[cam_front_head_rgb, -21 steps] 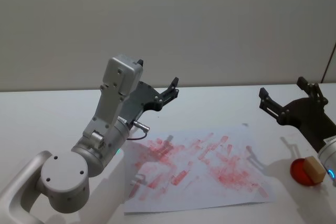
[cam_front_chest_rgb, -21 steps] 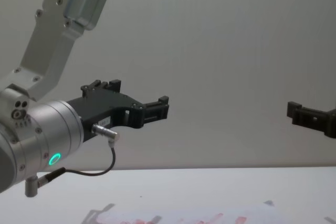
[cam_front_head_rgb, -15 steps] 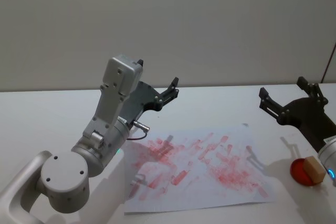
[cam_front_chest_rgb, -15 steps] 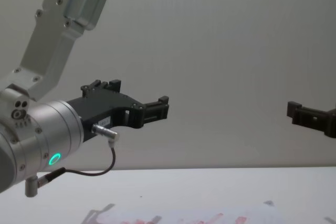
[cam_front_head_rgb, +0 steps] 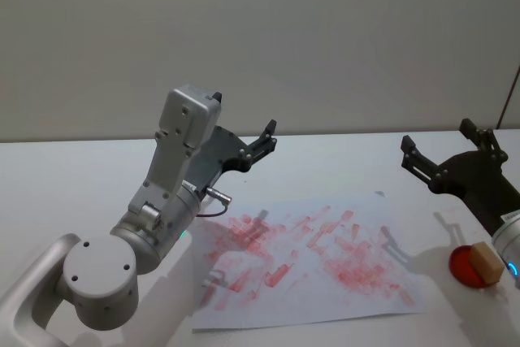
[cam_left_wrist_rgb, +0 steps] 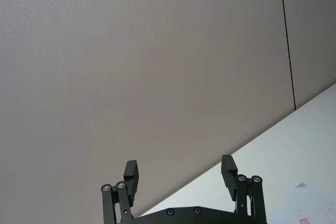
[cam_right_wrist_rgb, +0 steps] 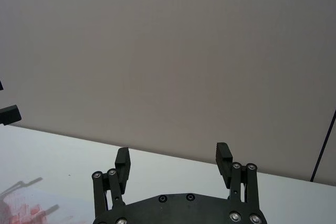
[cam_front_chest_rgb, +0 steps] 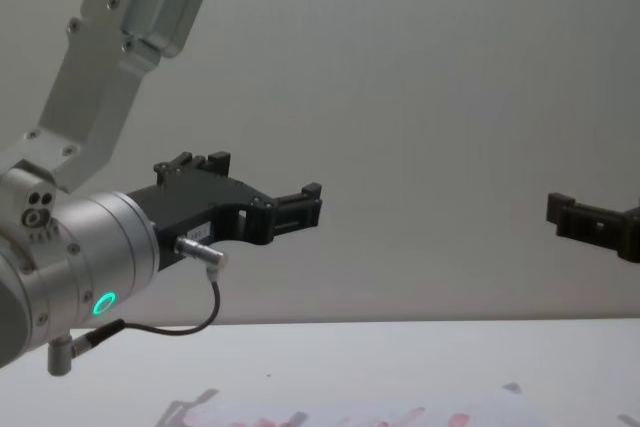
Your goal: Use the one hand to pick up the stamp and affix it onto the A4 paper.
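The A4 paper [cam_front_head_rgb: 309, 262] lies flat on the white table, covered with red stamped marks; its far edge also shows in the chest view [cam_front_chest_rgb: 400, 415]. The stamp [cam_front_head_rgb: 483, 262], a tan wooden block, rests on a red round pad [cam_front_head_rgb: 463, 270] at the table's right edge. My right gripper [cam_front_head_rgb: 436, 140] hovers open above and behind the stamp, with nothing between its fingers [cam_right_wrist_rgb: 123, 162]. Raised over the paper's far left corner, my left gripper [cam_front_head_rgb: 264, 140] is also open and empty [cam_left_wrist_rgb: 179, 171]. Both grippers point toward the back wall [cam_front_chest_rgb: 305, 209].
The white table [cam_front_head_rgb: 73, 176] runs to a plain grey wall behind. The left arm's silver wrist with a green ring light [cam_front_chest_rgb: 100, 302] and a dangling cable [cam_front_chest_rgb: 190, 327] stands over the paper's left side. A dark seam runs down the wall at the far right.
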